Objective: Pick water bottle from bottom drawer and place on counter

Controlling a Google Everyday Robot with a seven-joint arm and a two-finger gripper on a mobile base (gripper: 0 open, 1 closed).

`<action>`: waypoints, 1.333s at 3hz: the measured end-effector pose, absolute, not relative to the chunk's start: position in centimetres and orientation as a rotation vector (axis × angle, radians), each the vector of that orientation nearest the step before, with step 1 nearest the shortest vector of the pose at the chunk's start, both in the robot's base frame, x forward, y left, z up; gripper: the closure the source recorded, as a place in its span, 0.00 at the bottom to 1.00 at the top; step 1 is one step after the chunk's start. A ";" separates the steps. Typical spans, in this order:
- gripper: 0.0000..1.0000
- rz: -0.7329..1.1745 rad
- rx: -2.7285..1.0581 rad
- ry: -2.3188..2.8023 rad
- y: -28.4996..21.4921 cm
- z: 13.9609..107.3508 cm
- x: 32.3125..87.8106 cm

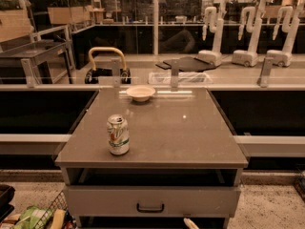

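Note:
The water bottle is not in view. The counter (162, 128) is the glossy grey-brown top of the grey drawer unit in the middle. A silver-and-green soda can (118, 135) stands upright near its front left. The drawer (150, 207) below, with a dark handle, is shut. Only a pale tip of my gripper (190, 223) shows at the bottom edge, just below the drawer front and right of the handle.
A small pale bowl (140, 93) sits at the counter's far edge. Long pale ledges (269, 144) run on either side. A wire basket of snack packets (43, 218) is at the bottom left. Parked robot arms (248, 32) stand behind the glass.

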State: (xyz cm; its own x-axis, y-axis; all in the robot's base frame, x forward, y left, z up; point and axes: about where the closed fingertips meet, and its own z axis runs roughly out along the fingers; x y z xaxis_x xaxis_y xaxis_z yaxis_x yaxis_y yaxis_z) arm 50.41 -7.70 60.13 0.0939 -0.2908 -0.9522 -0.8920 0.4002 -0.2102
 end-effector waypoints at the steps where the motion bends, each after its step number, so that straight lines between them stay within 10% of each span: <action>1: 0.00 0.605 -1.069 1.445 -5.5 53.7 53.3; 4: 0.00 0.718 -1.089 1.631 -5.1 40.4 52.2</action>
State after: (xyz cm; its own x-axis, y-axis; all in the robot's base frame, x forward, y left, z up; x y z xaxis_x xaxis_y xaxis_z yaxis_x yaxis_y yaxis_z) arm 52.24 -5.13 40.35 -0.0886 -0.3100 -0.9466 -0.9075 0.4170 -0.0516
